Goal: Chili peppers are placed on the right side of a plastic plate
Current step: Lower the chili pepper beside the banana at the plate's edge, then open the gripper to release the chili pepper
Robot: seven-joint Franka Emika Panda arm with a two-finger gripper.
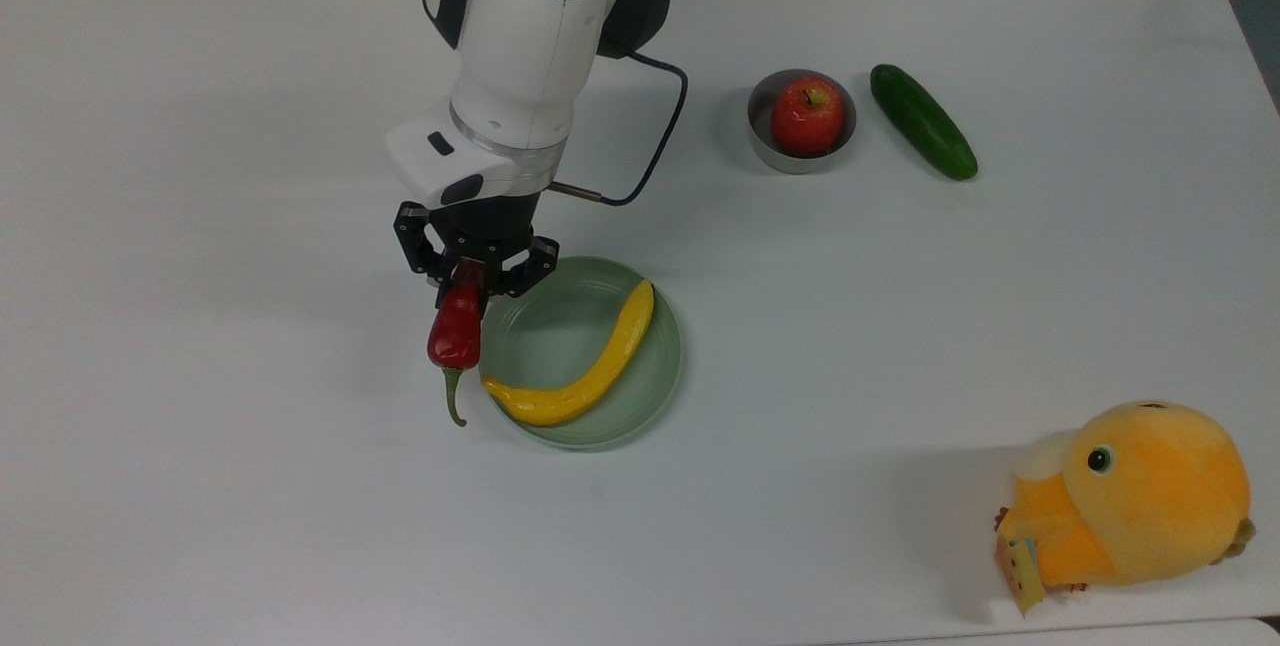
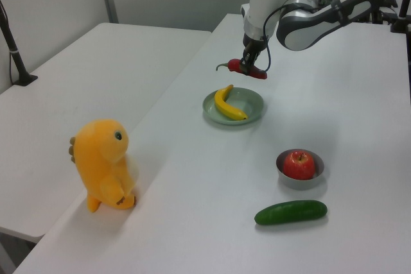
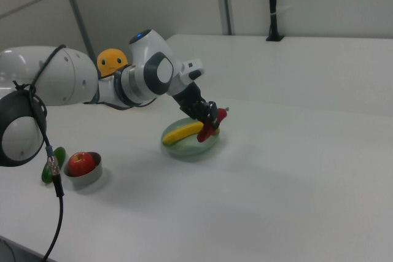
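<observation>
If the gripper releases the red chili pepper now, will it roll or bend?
The chili pepper hangs from the gripper without sagging, so it is probably stiff. Its glossy skin may be slippery. Its tapered shape and curved stem suggest it would roll little.
</observation>
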